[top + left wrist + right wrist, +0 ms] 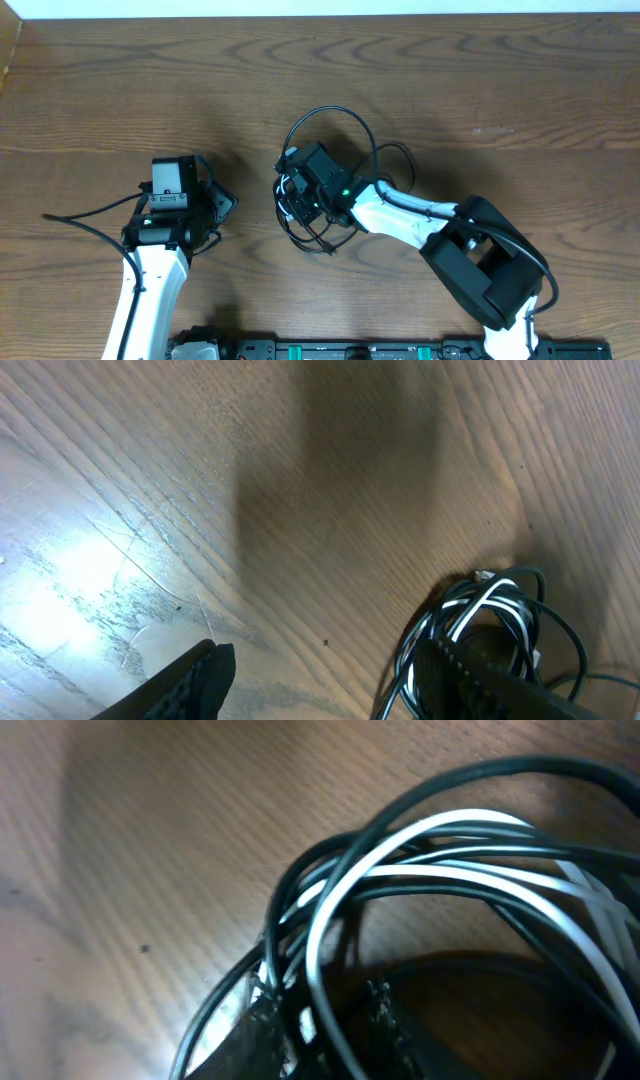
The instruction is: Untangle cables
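1. Wooden bench [500, 80], two arms reaching in from the near edge.
2. Cables [296, 215] bunched in one tangle near the bench middle, slightly right of centre. One wide black loop arcs toward the far side and a smaller loop trails off right.
3. Right claw [302, 198] down on the left part of the tangle, arm stretched in from the near right.
4. Right wrist view: white cable [450, 825] and black cables [520, 765] looped over each other, still crossed and knotted up.
5. Right claw [322, 1020] tips a little apart, with a white strand and dark strands running down between them. Cannot tell whether pinched or just lying in the gap.
6. Left claw [222, 200] well left of the tangle, apart from it, touching no cable.
7. Left wrist view: left claw [325, 660] spread wide, only bare wood between the fingers.
8. Same view: cable bundle [480, 605] lying beyond the right-hand finger, white strands among black, resting on the bench.
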